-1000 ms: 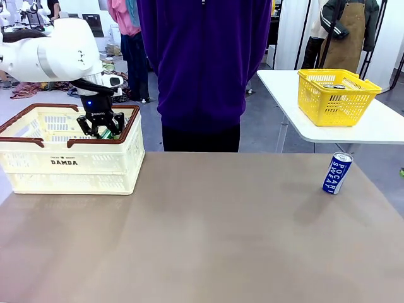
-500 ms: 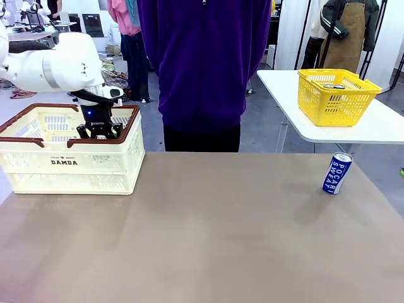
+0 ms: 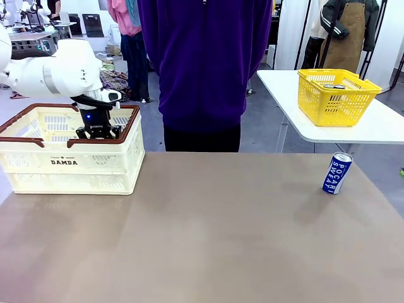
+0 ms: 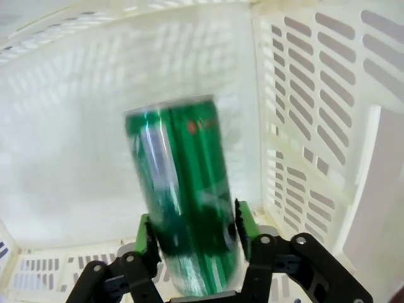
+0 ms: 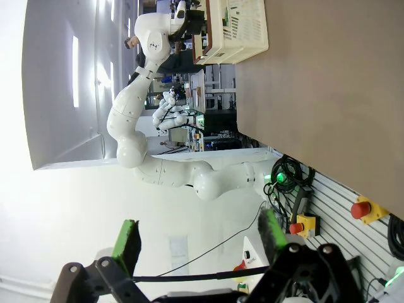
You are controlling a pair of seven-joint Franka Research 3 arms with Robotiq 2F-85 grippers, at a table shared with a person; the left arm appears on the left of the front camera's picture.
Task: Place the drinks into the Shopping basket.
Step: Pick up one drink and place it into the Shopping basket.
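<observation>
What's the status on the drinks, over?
Left gripper inside Shopping basket, green can between its pads, grip unclear. Right gripper open, empty. Blue can standing on table, right side. Nothing blocking it.

One green drink can (image 4: 183, 196), one blue drink can (image 3: 337, 173), one cream Shopping basket (image 3: 69, 172), one yellow mesh basket (image 3: 334, 104), one brown tabletop (image 3: 202, 240), one white tabletop (image 3: 379, 129), one person (image 3: 205, 63)

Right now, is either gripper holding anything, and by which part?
The green can stands between the left gripper's pads by its near end, inside the Shopping basket; whether they clamp it cannot be told. The right gripper is open, empty.
</observation>
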